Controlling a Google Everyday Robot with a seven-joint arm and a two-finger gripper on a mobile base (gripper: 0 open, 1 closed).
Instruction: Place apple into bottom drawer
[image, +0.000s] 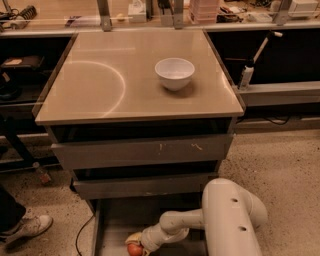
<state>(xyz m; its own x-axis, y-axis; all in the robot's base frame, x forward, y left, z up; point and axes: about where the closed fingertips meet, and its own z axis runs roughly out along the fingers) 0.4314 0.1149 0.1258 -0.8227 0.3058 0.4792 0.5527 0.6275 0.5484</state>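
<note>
The apple (134, 249) is small and red-orange. It sits low in the open bottom drawer (115, 220), a shallow grey tray pulled out under two shut grey drawers. My gripper (136, 245) is at the bottom edge of the view, reaching into that drawer from the right, shut on the apple. The white arm (230, 220) bends down from the lower right. The lower part of the apple is cut off by the frame edge.
A white bowl (174, 73) stands on the beige cabinet top (100, 85). The two upper drawers (142, 150) have scuffed fronts. A person's shoe (27, 227) is at the lower left. A cable (82, 235) lies beside the drawer. Benches with clutter run behind.
</note>
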